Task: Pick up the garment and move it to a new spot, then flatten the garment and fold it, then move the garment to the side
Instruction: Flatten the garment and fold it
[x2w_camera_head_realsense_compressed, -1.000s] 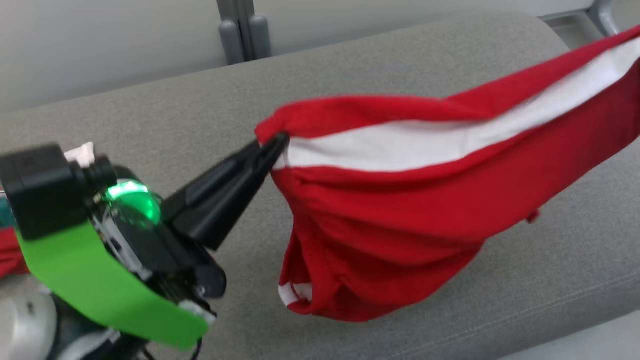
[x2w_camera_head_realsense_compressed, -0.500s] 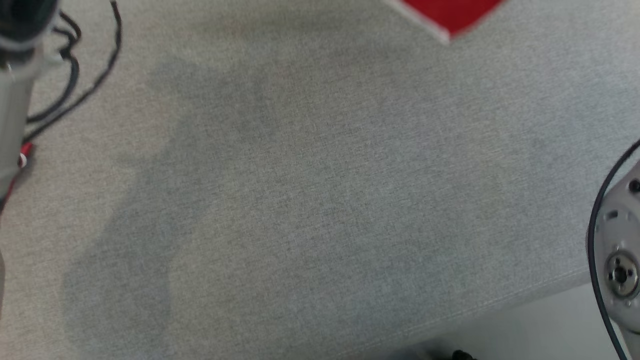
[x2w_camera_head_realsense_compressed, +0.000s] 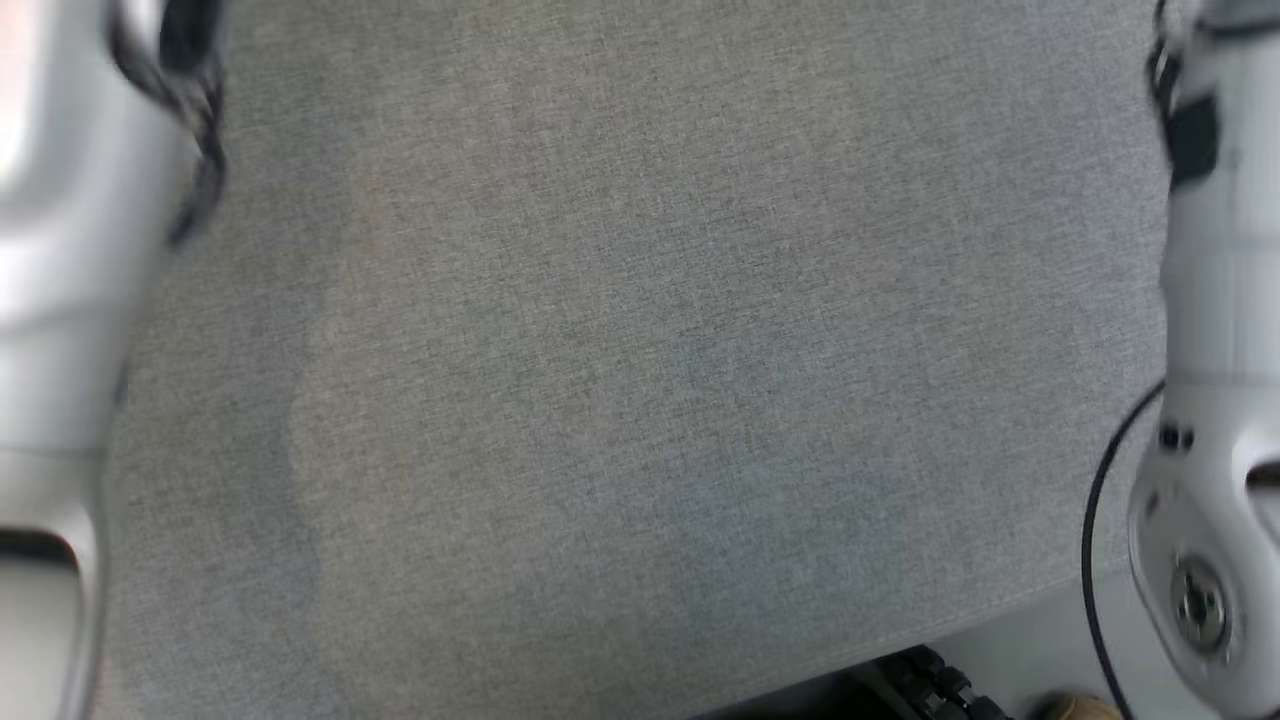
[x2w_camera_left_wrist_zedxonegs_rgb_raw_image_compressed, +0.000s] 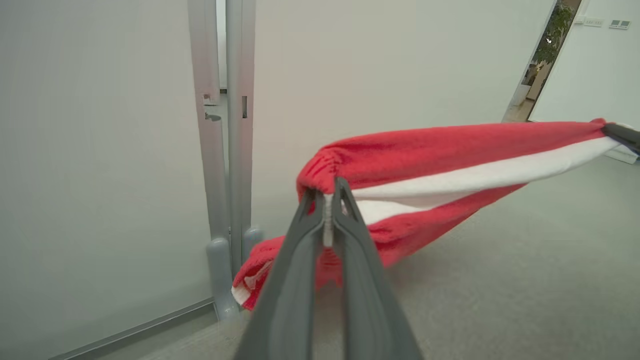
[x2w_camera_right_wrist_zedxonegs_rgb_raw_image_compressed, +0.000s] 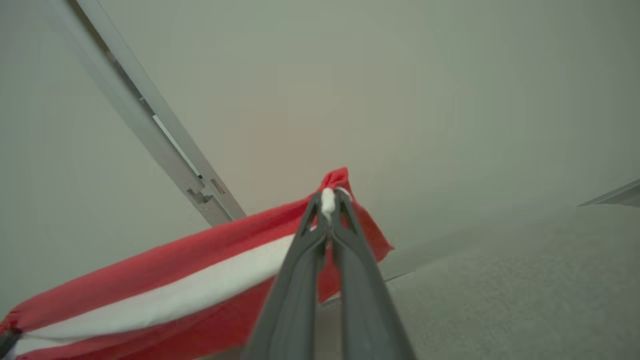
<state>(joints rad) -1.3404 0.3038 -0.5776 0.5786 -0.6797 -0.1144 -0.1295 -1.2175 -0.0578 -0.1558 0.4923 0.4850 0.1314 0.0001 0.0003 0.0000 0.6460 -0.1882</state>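
Blurred left forearm (x2w_camera_head_realsense_compressed: 55, 300) and right forearm (x2w_camera_head_realsense_compressed: 1220, 300) are edge-cropped; the garment (x2w_camera_right_wrist_zedxonegs_rgb_raw_image_compressed: 150, 295) is out of the head view.

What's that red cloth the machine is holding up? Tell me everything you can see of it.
The garment is soft red knit fabric with a broad white stripe along it. It is lifted and stretched sideways in the air, one bunched end pinched in the shut left gripper, the other in the shut right gripper. Its middle sags, and a white-edged fold hangs low; whether that touches the grey cushion below is unclear.
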